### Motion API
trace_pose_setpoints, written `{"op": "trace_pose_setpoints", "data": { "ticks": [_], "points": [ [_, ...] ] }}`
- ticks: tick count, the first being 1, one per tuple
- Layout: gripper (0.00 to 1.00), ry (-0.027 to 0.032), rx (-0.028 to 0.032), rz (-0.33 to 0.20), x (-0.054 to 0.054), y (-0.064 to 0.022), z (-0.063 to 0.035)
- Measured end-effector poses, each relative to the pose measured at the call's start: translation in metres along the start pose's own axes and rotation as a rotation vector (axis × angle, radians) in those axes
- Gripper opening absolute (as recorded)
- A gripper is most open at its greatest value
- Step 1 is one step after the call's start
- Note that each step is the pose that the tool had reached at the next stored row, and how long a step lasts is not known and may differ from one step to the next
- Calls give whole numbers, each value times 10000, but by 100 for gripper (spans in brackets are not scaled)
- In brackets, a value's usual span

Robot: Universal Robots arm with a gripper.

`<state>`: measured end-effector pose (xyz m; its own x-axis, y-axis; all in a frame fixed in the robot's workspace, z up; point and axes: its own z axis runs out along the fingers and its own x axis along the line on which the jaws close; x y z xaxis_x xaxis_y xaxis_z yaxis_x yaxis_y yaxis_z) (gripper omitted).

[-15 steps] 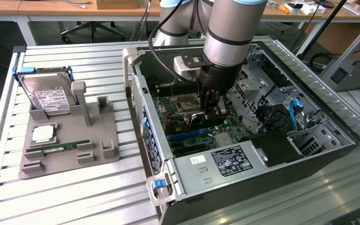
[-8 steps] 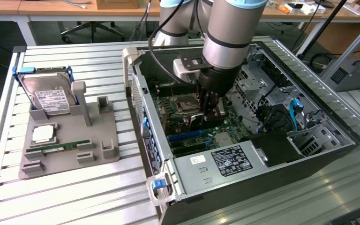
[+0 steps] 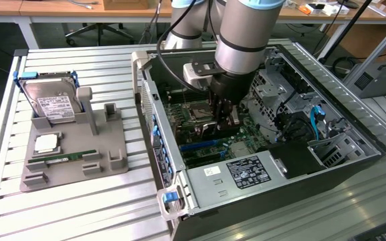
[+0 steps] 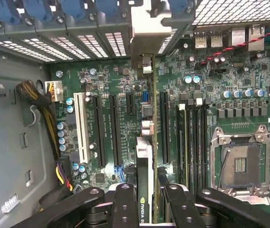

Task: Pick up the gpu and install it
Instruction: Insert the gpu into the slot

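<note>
Well, clamped on the gpu, edge-on between both fingers of the gripper, down inside the open case. Hanging over the motherboard, lined up along the expansion slots, silver bracket end toward the case's rear wall. Can't tell if touching a slot or just above it. Well apart, on the tray by the tabletop's edge: hard drive.

Inside the case, over the motherboard: gpu, clamped in the gripper. At the exterior view's left: tray with drive.
</note>
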<state>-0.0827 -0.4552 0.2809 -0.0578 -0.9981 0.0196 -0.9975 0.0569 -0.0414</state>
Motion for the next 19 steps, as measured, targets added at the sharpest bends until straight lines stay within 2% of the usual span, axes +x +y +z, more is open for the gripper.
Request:
{"op": "trace_pose_setpoints", "data": {
  "ticks": [19],
  "points": [
    [27,5,1,-1,38,54,0]
  ]
}}
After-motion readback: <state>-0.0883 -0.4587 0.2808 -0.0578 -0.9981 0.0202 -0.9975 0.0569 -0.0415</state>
